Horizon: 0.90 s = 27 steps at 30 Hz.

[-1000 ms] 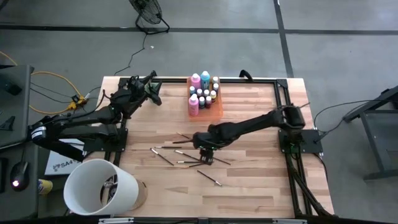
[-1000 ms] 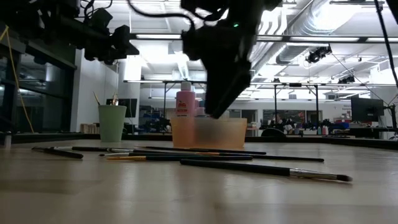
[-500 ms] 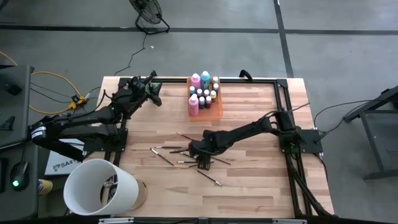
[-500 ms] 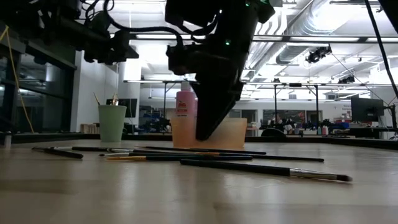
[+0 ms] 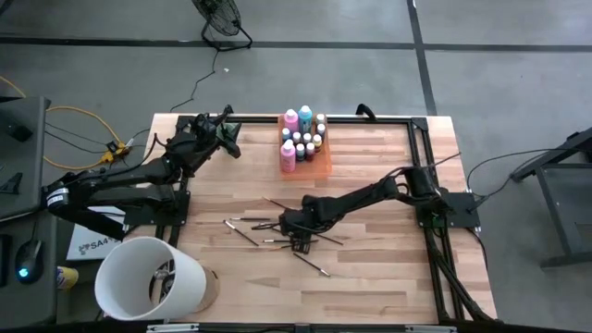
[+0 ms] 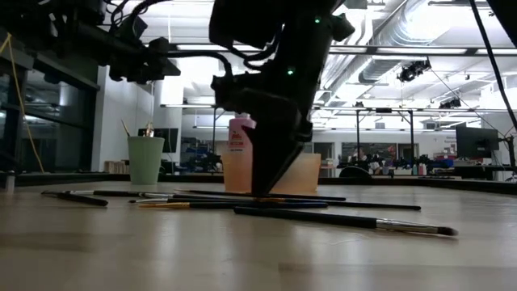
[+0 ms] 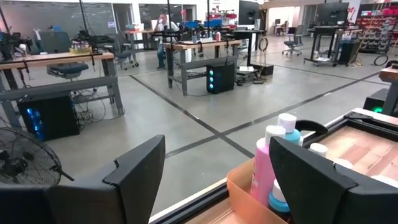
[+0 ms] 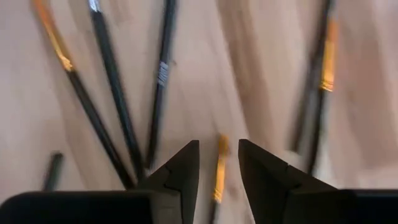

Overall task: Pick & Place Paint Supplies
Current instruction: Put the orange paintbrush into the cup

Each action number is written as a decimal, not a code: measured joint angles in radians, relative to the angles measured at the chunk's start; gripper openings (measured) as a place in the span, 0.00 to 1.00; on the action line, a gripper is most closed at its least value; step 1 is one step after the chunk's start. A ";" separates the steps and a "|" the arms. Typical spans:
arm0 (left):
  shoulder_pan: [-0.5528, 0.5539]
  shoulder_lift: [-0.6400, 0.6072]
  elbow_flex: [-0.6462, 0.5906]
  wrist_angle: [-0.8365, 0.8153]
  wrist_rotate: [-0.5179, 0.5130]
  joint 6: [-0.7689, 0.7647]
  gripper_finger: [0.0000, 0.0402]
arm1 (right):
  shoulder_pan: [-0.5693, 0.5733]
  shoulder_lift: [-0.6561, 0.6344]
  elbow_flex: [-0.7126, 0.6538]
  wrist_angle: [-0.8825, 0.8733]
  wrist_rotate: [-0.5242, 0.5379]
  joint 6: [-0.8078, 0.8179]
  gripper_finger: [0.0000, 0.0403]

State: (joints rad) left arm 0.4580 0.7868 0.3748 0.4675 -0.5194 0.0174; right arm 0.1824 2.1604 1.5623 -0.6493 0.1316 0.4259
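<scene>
Right gripper [image 8: 217, 163] down at table, fingers part-open astride thin dark orange-banded brush [image 8: 219, 177], its long axis running between them; left gripper [image 7: 214, 171] idle, wide open

High cam looks straight down on the whole table [image 5: 370, 277] w/ both arms. Low cam sits at tabletop level, facing across the brushes [image 6: 339, 218] into the room; both share the orange tray [image 5: 319, 168]. Wrist cams look fwd past own fingers: left toward room, right close over brushes.
</scene>
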 joint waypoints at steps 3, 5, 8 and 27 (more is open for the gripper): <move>0.000 0.000 0.000 0.000 0.000 0.000 0.70 | -0.002 0.004 0.000 -0.004 -0.009 0.012 0.26; 0.000 0.000 0.000 0.000 0.000 0.000 0.70 | -0.006 0.011 0.001 -0.003 -0.008 0.015 0.26; 0.000 0.000 0.000 0.000 0.000 0.000 0.70 | -0.006 0.013 0.002 0.001 -0.021 0.015 0.25; 0.000 0.000 0.000 0.000 -0.006 0.000 0.70 | -0.020 0.017 0.002 -0.003 -0.068 0.015 0.13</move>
State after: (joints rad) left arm 0.4577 0.7872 0.3748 0.4679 -0.5251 0.0177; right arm 0.1621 2.1777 1.5642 -0.6518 0.0637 0.4412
